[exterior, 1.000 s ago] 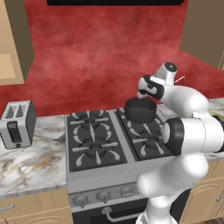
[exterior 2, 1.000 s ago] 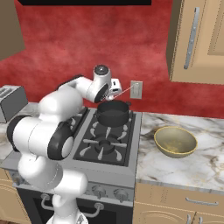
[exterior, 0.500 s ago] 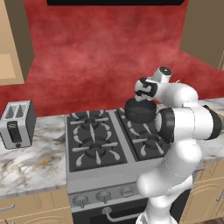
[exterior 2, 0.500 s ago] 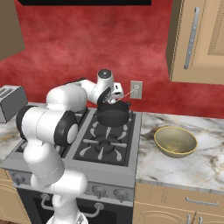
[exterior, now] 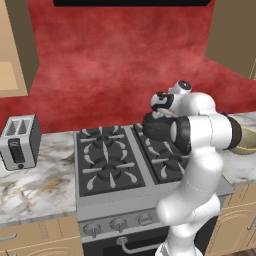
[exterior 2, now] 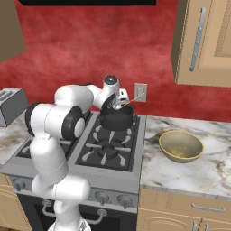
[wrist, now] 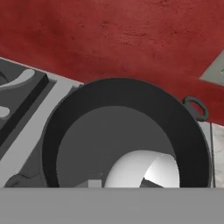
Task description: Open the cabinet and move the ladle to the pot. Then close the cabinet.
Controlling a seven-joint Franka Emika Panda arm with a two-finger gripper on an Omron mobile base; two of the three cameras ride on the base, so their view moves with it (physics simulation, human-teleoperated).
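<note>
Ladle (wrist: 142, 169) bowl hangs just inside the pot (wrist: 127, 135) at 6 o'clock of its rim, gripper (exterior 2: 116, 104) clenched on its handle; risk: releasing off-centre tips it over the rim, and the cabinet (exterior 2: 204, 43) door stays open.

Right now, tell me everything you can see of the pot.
The pot is short, round and dark grey-black, with straight sides, a matte metallic look and a small loop handle on its rim. It stands upright on the stove's back burner nearest the yellow bowl, close to the red wall. A pale rounded ladle bowl sits inside it. The gripper hangs just above, jaws shut on the ladle's thin handle.
</note>
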